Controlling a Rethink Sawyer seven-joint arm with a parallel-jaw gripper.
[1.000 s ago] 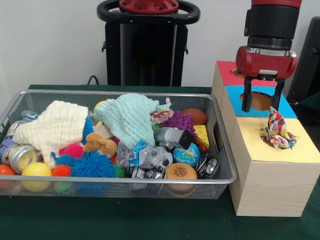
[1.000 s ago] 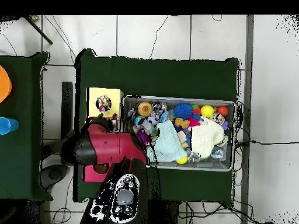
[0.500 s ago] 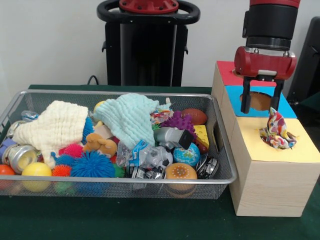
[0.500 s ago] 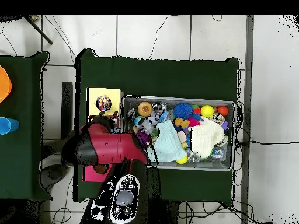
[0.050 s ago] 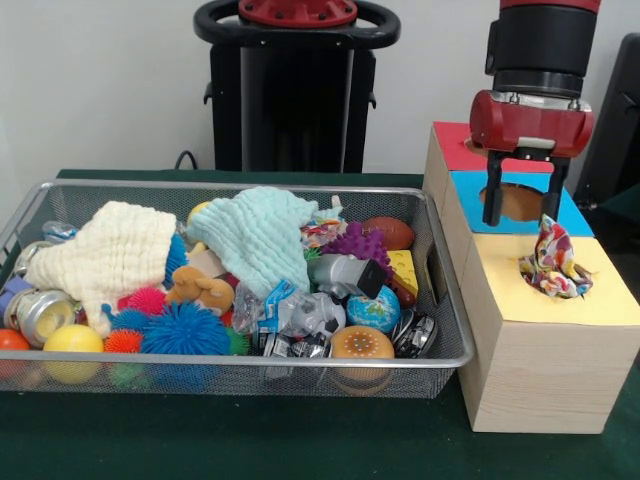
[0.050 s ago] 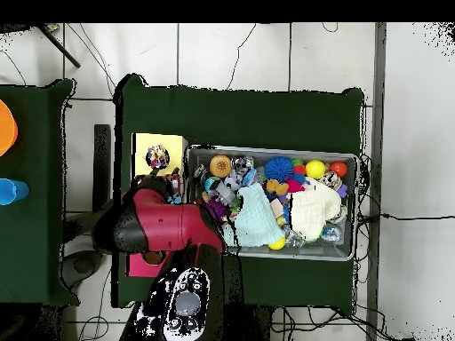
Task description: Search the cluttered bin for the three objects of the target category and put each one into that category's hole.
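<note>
- My end effector (image 5: 521,205) hangs over the sorting box (image 5: 540,350), above its blue panel (image 5: 470,195). Fingers spread apart, nothing between them.
- Just below and in front of my fingertips, a patterned cloth (image 5: 552,262) sits stuffed in the hole of the yellow panel (image 5: 600,300). About half of it stands proud of the opening, so I count that deposit as made but not fully seated.
- The hole in the blue panel directly under me looks empty. The red panel (image 5: 455,145) behind me is mostly hidden by my own wrist, so I cannot tell whether anything lies there.
- Judgement: target category appears to be cloth; one of three is in.
- Out to the side, in the wire bin (image 5: 230,370), two more cloths lie on top of the clutter: a mint green one (image 5: 262,235) near the middle and a cream one (image 5: 110,255) toward the far end from me. Both are uncovered and reachable from above.
- Round them: spiky balls (image 5: 185,330), a plush toy (image 5: 200,288), a small globe ball (image 5: 377,310), a yellow ball (image 5: 72,340). None are wanted.
- Remaining: fetch the mint cloth, then the cream, each into the yellow hole. Overhead view (image 6: 158,158) confirms the patterned cloth in place.
</note>
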